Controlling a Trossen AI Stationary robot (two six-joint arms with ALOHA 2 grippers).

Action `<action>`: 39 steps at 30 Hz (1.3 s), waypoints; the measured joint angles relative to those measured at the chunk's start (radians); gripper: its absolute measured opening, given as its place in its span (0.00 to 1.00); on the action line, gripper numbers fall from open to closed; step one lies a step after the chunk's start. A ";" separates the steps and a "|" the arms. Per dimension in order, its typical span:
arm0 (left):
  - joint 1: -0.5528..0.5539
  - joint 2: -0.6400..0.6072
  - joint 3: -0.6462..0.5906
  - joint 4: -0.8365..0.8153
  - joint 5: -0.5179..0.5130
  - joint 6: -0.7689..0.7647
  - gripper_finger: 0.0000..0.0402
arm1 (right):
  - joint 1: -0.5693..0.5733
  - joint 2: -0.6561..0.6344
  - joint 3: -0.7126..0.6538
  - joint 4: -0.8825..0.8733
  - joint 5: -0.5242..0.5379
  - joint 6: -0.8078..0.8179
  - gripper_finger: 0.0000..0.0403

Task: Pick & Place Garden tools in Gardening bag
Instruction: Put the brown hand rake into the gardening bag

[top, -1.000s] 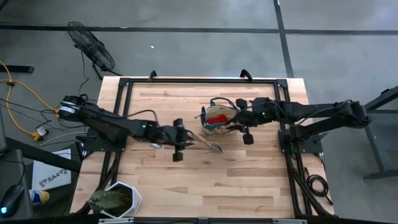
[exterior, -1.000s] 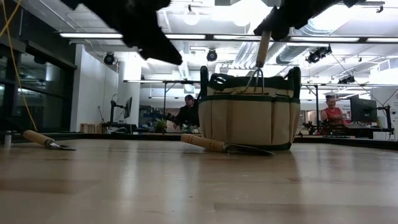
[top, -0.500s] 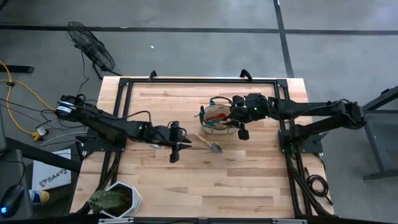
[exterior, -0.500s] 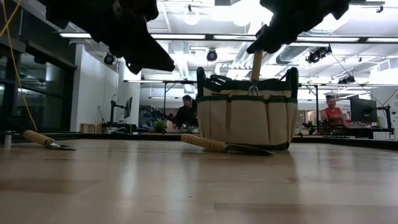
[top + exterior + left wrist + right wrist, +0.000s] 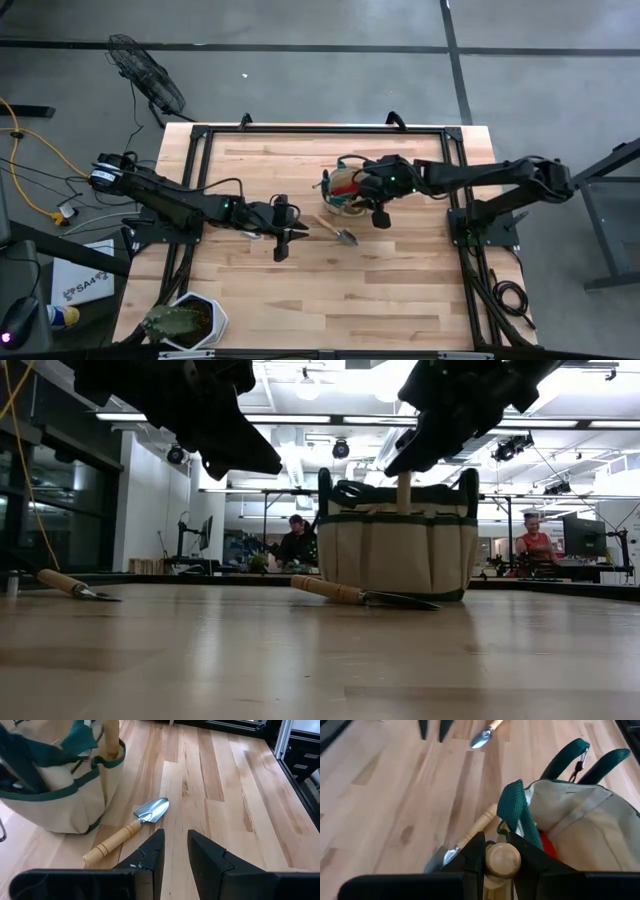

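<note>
Your counter (image 5: 400, 290) carries the bag (image 5: 345, 192) directly under your right claw (image 5: 503, 851), which is clamped on a rake's wooden handle (image 5: 502, 861) standing upright in the bag's mouth. Your left claw (image 5: 175, 845) hovers with fingers apart; a trowel (image 5: 129, 828) lies just ahead of it, beside the bag.

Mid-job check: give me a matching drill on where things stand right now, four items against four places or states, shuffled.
1. rake
2. trowel
3. left hand
4. plant pot

A. at a table corner on the left arm's side
B. open, above the bare table
C. held upright by the right hand at the mouth of the gardening bag
D. lying flat on the table beside the bag

Pairs: 1-C, 2-D, 3-B, 4-A
</note>
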 joint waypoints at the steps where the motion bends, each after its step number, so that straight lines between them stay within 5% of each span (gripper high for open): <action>1: 0.000 0.000 0.000 0.000 0.000 0.000 0.20 | 0.000 0.009 0.000 0.011 0.012 0.000 0.14; 11: 0.000 0.000 0.000 0.000 0.000 0.000 0.20 | 0.000 0.031 0.000 0.038 0.161 0.001 0.14; 18: 0.000 0.000 0.000 0.000 -0.001 0.000 0.20 | 0.000 0.031 0.000 0.036 0.041 0.029 0.14; 24: 0.000 0.000 0.000 0.000 -0.001 -0.001 0.20 | 0.000 0.031 0.000 0.037 0.128 0.030 0.14; 39: 0.000 0.000 0.001 0.000 -0.002 -0.001 0.20 | -0.005 0.031 0.000 0.040 0.074 0.056 0.14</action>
